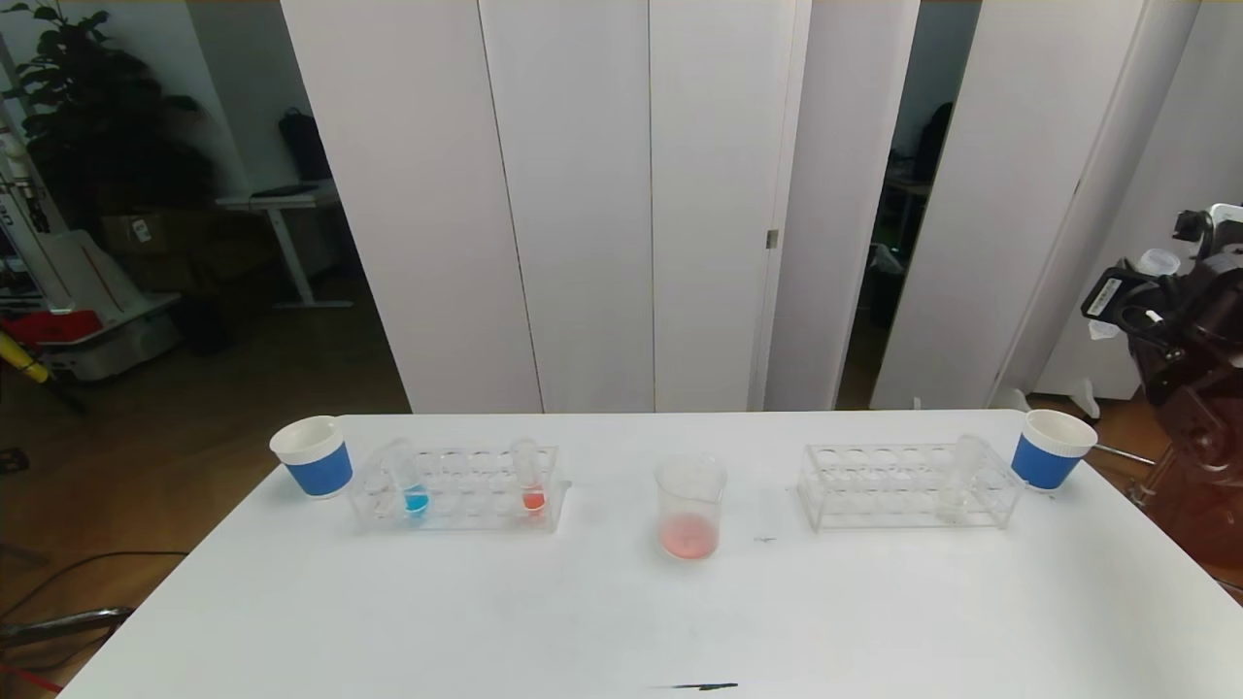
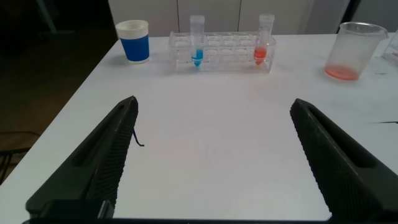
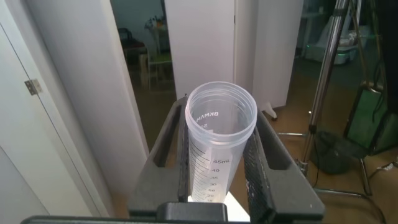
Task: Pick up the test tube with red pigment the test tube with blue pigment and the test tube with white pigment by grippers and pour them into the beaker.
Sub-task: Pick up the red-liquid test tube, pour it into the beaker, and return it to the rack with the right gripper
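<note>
While the table lies quiet in the head view, the right gripper (image 1: 1160, 282) is lifted high at the far right, well off the table's edge, with a clear tube (image 1: 1158, 264) showing at its jaws. The beaker (image 1: 690, 507) stands mid-table with pinkish liquid in its bottom, down and to the left of that gripper. The left rack (image 1: 456, 488) holds the blue tube (image 1: 409, 482) upright near its left end and a red tube (image 1: 528, 478) upright near its right end; the right rack (image 1: 909, 485) holds a pale tube (image 1: 958, 476) near its right end, probably the white one, though its contents are too faint to tell. A blue cup (image 1: 313, 455) sits just left of the left rack, another cup (image 1: 1049, 449) just right of the right rack. From the left wrist, the left gripper (image 2: 211, 162) hangs low over bare table with its fingers (image 2: 102, 158) spread wide and nothing between them; the blue tube (image 2: 197, 42) stands straight ahead, its long axis vertical, well apart. From the right wrist, the right gripper (image 3: 217, 168) is clamped on the clear tube (image 3: 217, 143), which appears drained. My judgement: the left arm is nearer the blue tube, so the next reach goes forward to grasp it from the side.
</note>
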